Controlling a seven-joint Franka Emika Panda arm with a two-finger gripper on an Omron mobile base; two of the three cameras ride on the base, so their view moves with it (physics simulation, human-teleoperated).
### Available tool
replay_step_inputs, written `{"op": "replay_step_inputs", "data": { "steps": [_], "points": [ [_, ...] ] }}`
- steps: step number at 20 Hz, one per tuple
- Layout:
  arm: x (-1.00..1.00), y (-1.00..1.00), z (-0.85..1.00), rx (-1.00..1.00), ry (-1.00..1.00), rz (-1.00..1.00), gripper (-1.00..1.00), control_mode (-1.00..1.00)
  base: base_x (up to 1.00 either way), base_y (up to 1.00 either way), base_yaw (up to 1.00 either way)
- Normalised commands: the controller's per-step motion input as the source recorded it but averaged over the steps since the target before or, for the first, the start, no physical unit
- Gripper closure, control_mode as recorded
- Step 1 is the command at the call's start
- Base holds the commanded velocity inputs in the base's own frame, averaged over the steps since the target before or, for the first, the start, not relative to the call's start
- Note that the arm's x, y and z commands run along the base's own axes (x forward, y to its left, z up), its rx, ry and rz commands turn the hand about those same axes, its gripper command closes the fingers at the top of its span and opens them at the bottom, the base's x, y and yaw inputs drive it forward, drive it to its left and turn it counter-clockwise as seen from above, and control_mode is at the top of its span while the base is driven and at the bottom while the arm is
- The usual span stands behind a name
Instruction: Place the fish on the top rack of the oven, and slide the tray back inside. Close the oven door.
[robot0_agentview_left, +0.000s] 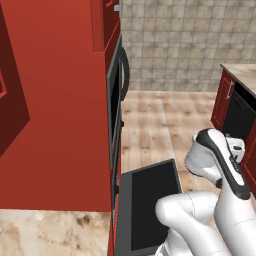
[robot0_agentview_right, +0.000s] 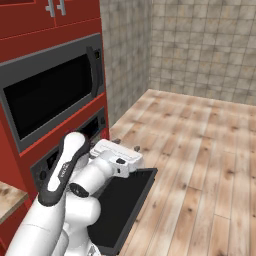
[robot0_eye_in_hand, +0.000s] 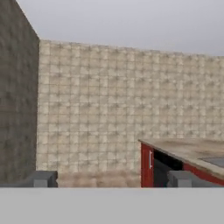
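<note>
On the left of the left base view the red cabinetry holds the oven (robot0_agentview_left: 115, 145), seen edge-on, and its oven door (robot0_agentview_left: 150, 200) is dropped open, lying flat just beside the arm's base. The right base view shows the same door (robot0_agentview_right: 122, 205) down and the oven's dark opening (robot0_agentview_right: 75, 145) behind the arm, below the black glass front with a bowed handle (robot0_agentview_right: 50, 97). So the closing step is not yet done.

No fish can be made out in these views, and the top rack cannot be seen either: the oven's inside is hidden by the cabinet edge in one view and by the arm in the other. Whether the rack is pulled out or pushed in cannot be told.

In the middle, the end effector (robot0_agentview_right: 127, 155) hangs out by the far, outer end of the open door, pointing level across the room. The hand view looks level across the room at the tiled wall (robot0_eye_in_hand: 122, 105) and, at the right, a worktop (robot0_eye_in_hand: 192, 148) on a red cabinet. The fingers (robot0_eye_in_hand: 43, 178) stand well apart with nothing between them.

My judgement: the task is likely in its late part, with closing the door still left.
</note>
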Motion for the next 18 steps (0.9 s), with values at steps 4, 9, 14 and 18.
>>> {"op": "replay_step_inputs", "data": {
  "steps": [4, 9, 14, 18],
  "points": [
    [0.0, 0.0, 0.39, -0.85, 0.46, 0.3, -1.0, -1.0, 0.0, 0.0, 0.0],
    [0.0, 0.0, 0.44, -0.85, 0.49, 0.31, -1.0, -1.0, 0.0, 0.0, 0.0],
    [-0.03, 0.0, 0.39, -0.82, 0.51, 0.32, -1.0, -1.0, 0.0, 0.0, 0.0],
    [-0.07, 0.0, 0.34, -0.8, 0.5, 0.32, -1.0, -1.0, 0.0, 0.0, 0.0]
  ]
}}
